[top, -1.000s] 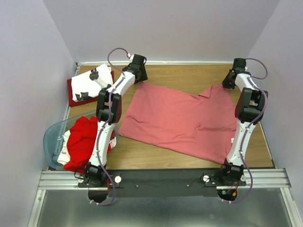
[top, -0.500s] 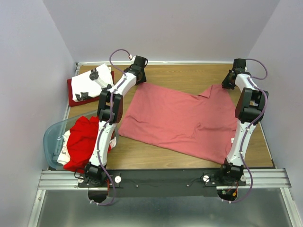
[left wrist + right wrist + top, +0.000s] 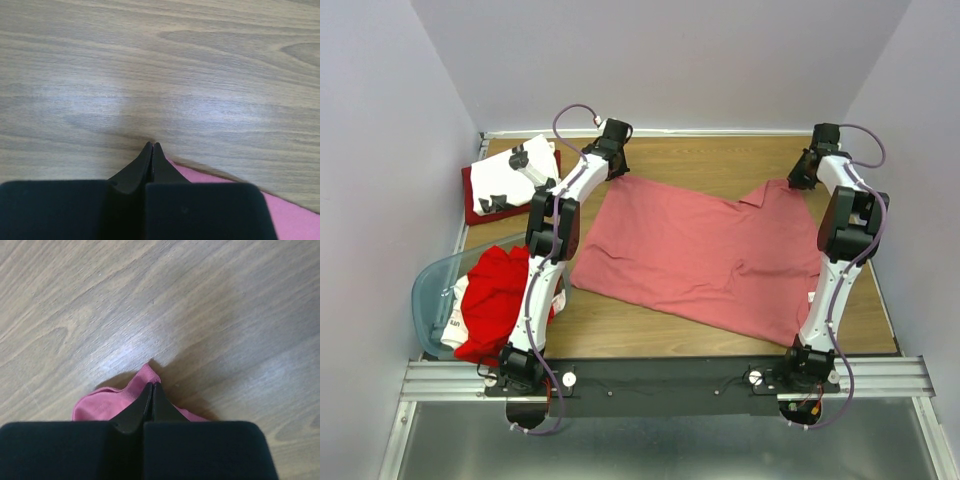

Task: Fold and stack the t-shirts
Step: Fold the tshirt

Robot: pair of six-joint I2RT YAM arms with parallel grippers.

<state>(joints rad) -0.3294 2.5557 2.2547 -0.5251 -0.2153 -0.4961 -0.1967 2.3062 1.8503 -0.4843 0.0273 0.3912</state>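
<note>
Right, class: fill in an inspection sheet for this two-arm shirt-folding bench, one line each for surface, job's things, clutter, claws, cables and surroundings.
Surface: wooden table, bare wood around the cloth.
Job's things: salmon-pink shirt spread mid-table; white printed shirt lying on a dark red shirt, far left; bright red shirt heaped near left.
Clutter: translucent tub holding that heap.
Claws: left claw shut at the pink shirt's far left corner, pinch unclear; right claw shut on its far right corner.
Cables: purple cable looped at each wrist.
Surroundings: plain walls; metal rail at near edge.
</note>
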